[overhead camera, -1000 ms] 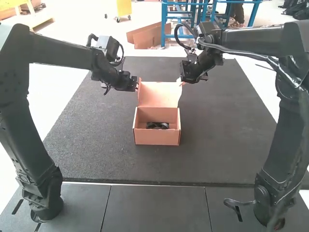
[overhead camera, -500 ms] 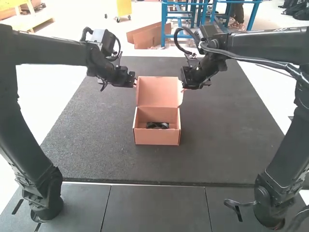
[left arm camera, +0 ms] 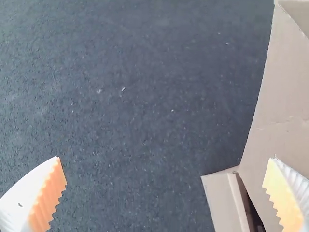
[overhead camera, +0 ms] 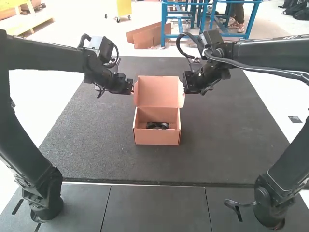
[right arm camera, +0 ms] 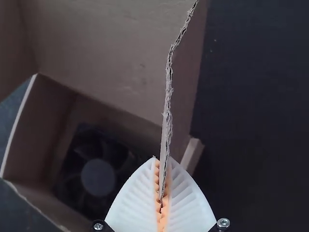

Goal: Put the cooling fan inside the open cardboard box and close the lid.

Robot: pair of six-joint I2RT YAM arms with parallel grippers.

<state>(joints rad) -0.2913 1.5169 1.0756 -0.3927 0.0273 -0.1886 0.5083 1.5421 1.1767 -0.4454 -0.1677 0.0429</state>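
The open cardboard box (overhead camera: pixel 157 131) sits mid-mat with its lid (overhead camera: pixel 158 92) standing upright behind it. The black cooling fan (overhead camera: pixel 158 125) lies inside, also seen as the fan (right arm camera: pixel 96 174) in the right wrist view. My right gripper (overhead camera: pixel 186 88) is shut on the lid's right edge; the right wrist view has its ribbed fingers (right arm camera: pixel 145 198) pinching the torn cardboard edge (right arm camera: pixel 167 121). At the lid's left edge my left gripper (overhead camera: pixel 127 90) is open, one orange-padded finger (left arm camera: pixel 41 195) over the mat and the other finger (left arm camera: pixel 285 193) against the lid (left arm camera: pixel 282 96).
The box rests on a dark mat (overhead camera: pixel 87 135) with free room on all sides. Pale floor (overhead camera: pixel 38 92) flanks the mat. A side flap (left arm camera: pixel 224 200) of the box shows below the lid in the left wrist view.
The lid has swung up from leaning back to more upright. My right gripper came forward with its edge, while the left gripper shifted slightly left and forward beside it.
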